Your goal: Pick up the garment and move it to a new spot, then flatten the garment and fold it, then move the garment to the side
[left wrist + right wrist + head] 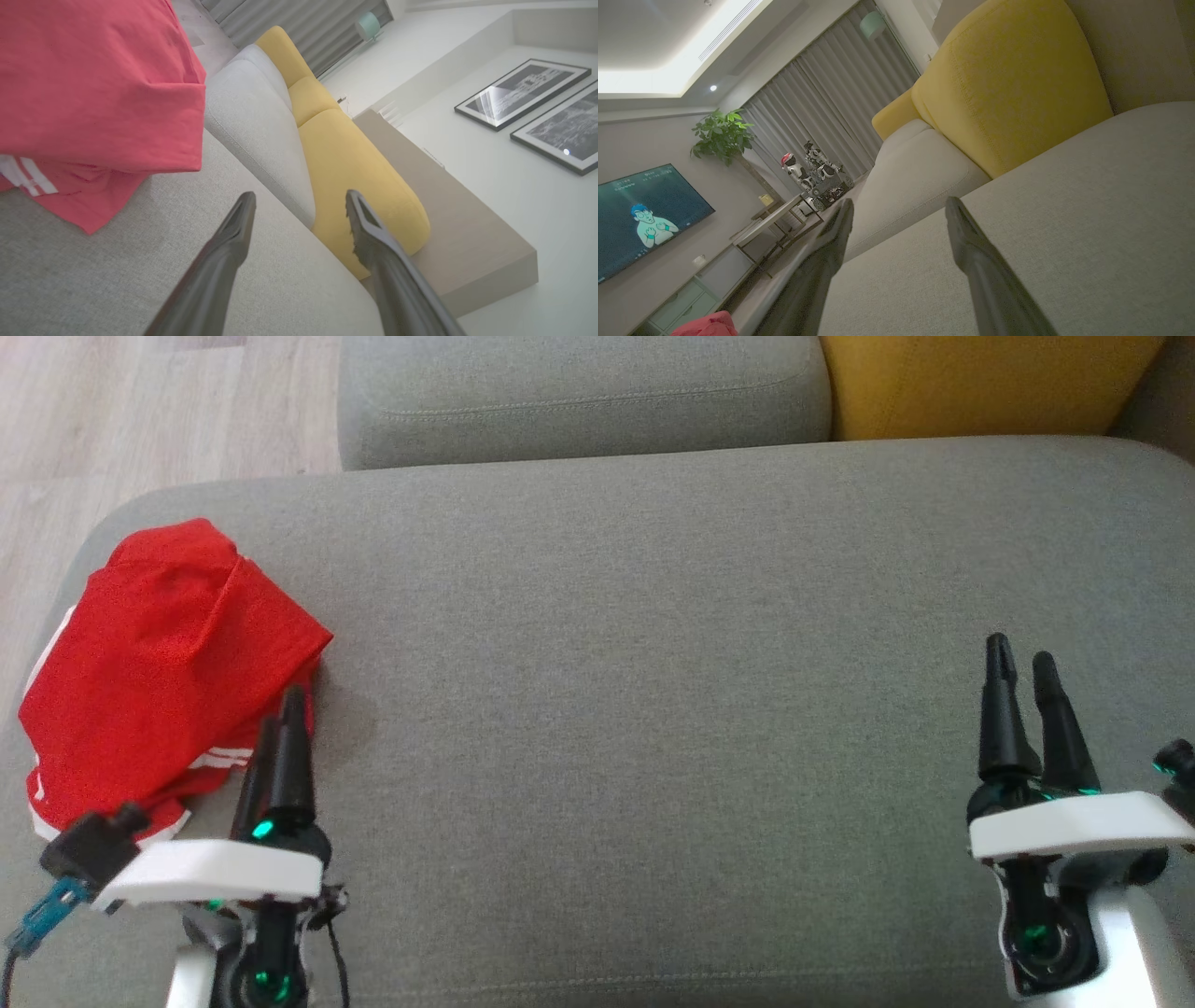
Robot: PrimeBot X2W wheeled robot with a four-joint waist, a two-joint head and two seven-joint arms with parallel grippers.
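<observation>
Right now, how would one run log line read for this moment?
red garment: at left end of seat | left tool: open, empty, beside garment | right tool: open, empty, far right

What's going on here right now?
The red garment lies loosely folded at the left end of the grey sofa cushion. The left gripper hovers open by its near right edge, holding nothing. The right gripper is open and empty too, over the cushion's right side.
</observation>
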